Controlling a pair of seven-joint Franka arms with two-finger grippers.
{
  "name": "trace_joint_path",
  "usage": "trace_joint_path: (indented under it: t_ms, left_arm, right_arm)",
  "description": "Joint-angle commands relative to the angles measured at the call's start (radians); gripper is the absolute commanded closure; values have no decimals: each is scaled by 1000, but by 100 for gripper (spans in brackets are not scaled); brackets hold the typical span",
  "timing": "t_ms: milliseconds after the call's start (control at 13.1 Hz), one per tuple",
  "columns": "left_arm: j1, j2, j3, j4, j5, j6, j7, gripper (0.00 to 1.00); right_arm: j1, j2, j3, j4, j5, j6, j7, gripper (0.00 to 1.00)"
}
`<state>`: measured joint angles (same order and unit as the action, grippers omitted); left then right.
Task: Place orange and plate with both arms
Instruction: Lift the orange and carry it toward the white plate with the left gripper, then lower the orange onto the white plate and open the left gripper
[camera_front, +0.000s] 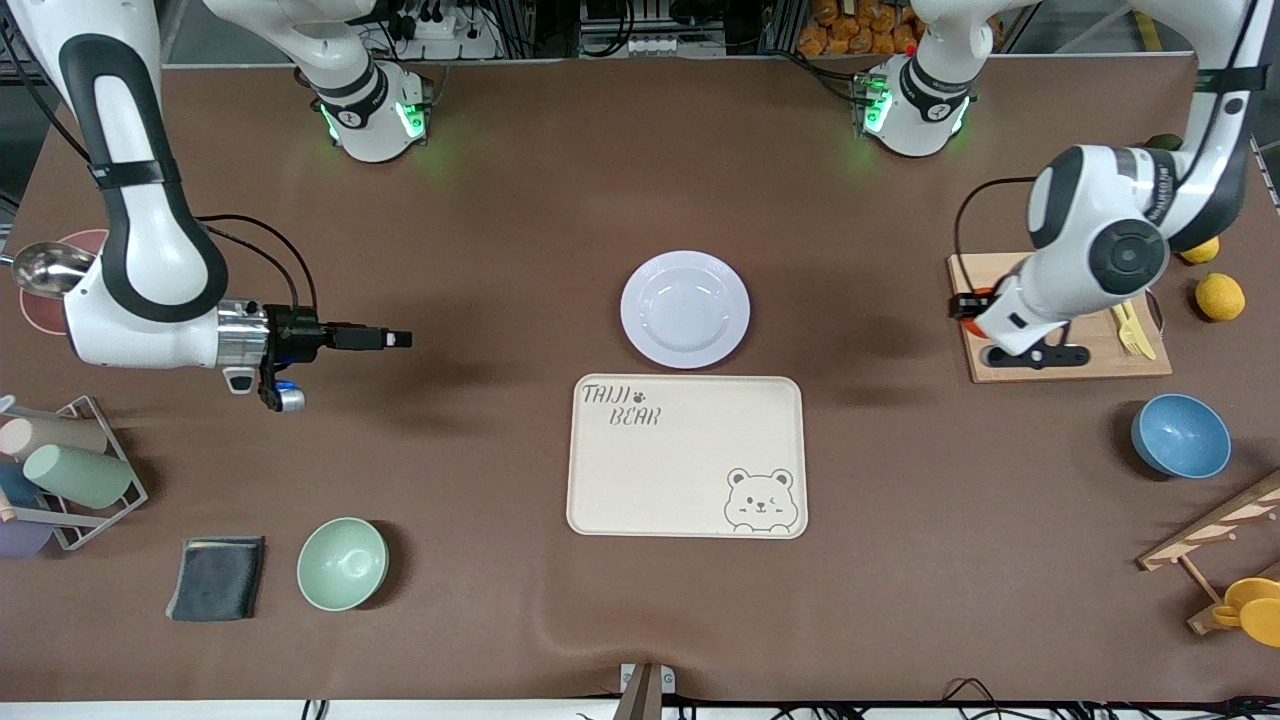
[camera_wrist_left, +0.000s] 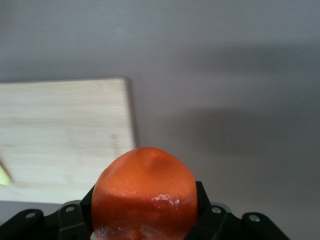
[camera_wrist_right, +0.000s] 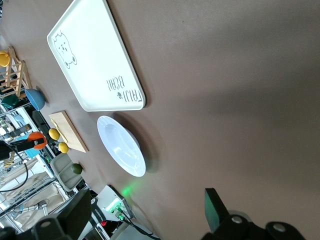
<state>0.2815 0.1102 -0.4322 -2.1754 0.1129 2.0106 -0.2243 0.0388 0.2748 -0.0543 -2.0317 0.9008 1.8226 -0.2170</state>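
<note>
The orange (camera_wrist_left: 145, 195) is bright red-orange and sits between my left gripper's black fingers (camera_wrist_left: 204, 200). In the front view my left gripper (camera_front: 965, 306) holds it just above the edge of the wooden cutting board (camera_front: 1090, 365) that lies toward the table's middle; only a sliver of the orange (camera_front: 978, 296) shows there. The pale lavender-white plate (camera_front: 685, 308) lies on the table's middle, just farther from the front camera than the cream bear tray (camera_front: 687, 455). My right gripper (camera_front: 400, 340) is open and empty over bare table toward the right arm's end. The plate (camera_wrist_right: 121, 145) shows in the right wrist view.
Two yellow lemons (camera_front: 1220, 296) lie beside the board, which carries yellow cutlery (camera_front: 1035, 355). A blue bowl (camera_front: 1180, 435) and a wooden rack (camera_front: 1215, 535) stand at the left arm's end. A green bowl (camera_front: 342, 563), a dark cloth (camera_front: 216, 577) and a cup rack (camera_front: 75, 470) stand at the right arm's end.
</note>
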Motion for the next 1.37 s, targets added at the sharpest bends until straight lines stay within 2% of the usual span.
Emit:
trace_joint_path:
  t_ms: [0, 153, 305, 687, 839, 992, 1145, 1297]
  left_arm:
    - [4, 25, -101, 45, -59, -35, -136, 100]
    - [1, 77, -204, 103, -76, -35, -280, 100]
    - [-54, 152, -252, 167, -76, -35, -425, 100]
    - [-327, 380, -243, 353, -29, -27, -738, 100]
    - [-390, 460, -243, 399, 83, -7, -873, 100]
    - [-436, 543, -240, 443, 108, 10, -914, 100]
    - [-478, 586, -232, 473, 114, 19, -943, 100]
    - [-536, 591, -195, 473, 125, 49, -963, 100]
  right_arm:
    - [12, 6, -4, -7, 24, 23, -31, 0]
    - [21, 11, -4, -16, 24, 38, -47, 0]
    - [32, 11, -2, -34, 26, 73, -68, 0]
    - [46, 15, -2, -53, 52, 98, -94, 0]
    - [46, 17, -2, -53, 52, 98, -96, 0]
    - [47, 18, -2, -53, 52, 104, -97, 0]
    - [49, 24, -2, -53, 52, 116, -101, 0]
    - [58, 26, -2, -67, 73, 138, -102, 0]
